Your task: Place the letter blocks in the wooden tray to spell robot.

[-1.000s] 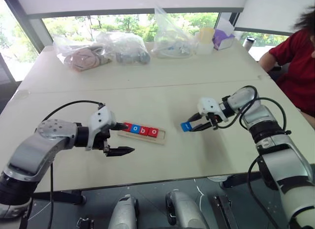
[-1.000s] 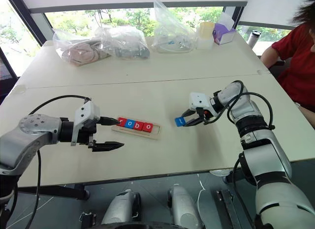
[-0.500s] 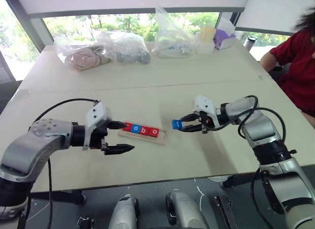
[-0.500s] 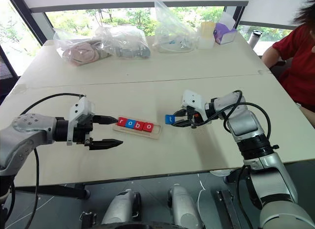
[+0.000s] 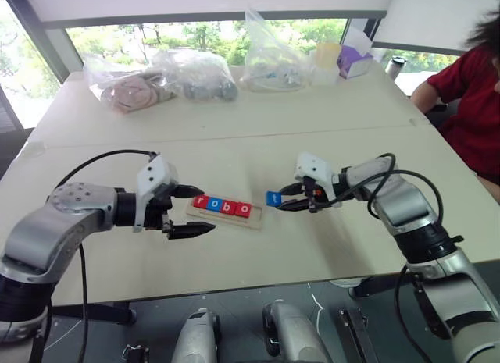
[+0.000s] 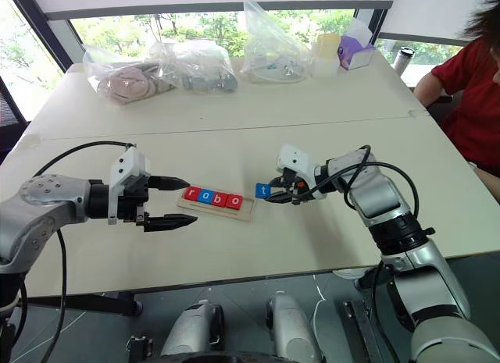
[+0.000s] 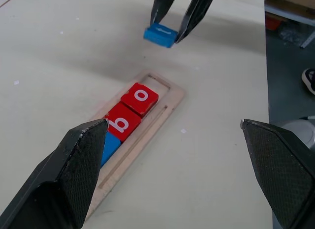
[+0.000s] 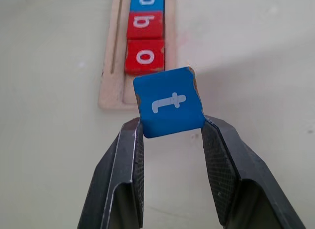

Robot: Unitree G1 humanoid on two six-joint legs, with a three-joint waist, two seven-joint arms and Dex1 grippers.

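Small flat blue square letter tile with a white "t" (image 8: 169,102) sits clamped between the two black fingers of the right tool (image 5: 283,201), lifted off the counter, just beside the right end of the long narrow light-wood tray (image 5: 255,218). Tile face is up, slightly tilted. Tray lies flat on the pale beige counter (image 5: 234,144) and holds four tiles in a row, touching each other: red "r" tile (image 5: 201,201), blue "o" tile (image 5: 215,204), red "b" tile (image 5: 228,208), red "o" tile (image 5: 243,211). The right end slot of the tray is bare wood.

Right arm comes in from the right side, forearm reaching across toward the tray, wrist bent so the tool points left and somewhat down at the tray's open end. Black cables loop over the forearm.

Left tool (image 5: 199,211) hangs at the left end of the tray, fingers spread wide apart, gripping nothing, pointing right and a bit down; one fingertip near the "r" tile, the other in front of the tray's near edge. Left arm is bent, elbow out to the left.

Far side of the counter: clear plastic bags with contents (image 5: 199,74), a purple box (image 5: 355,62). A person in a red top (image 5: 473,97) sits at the right edge.
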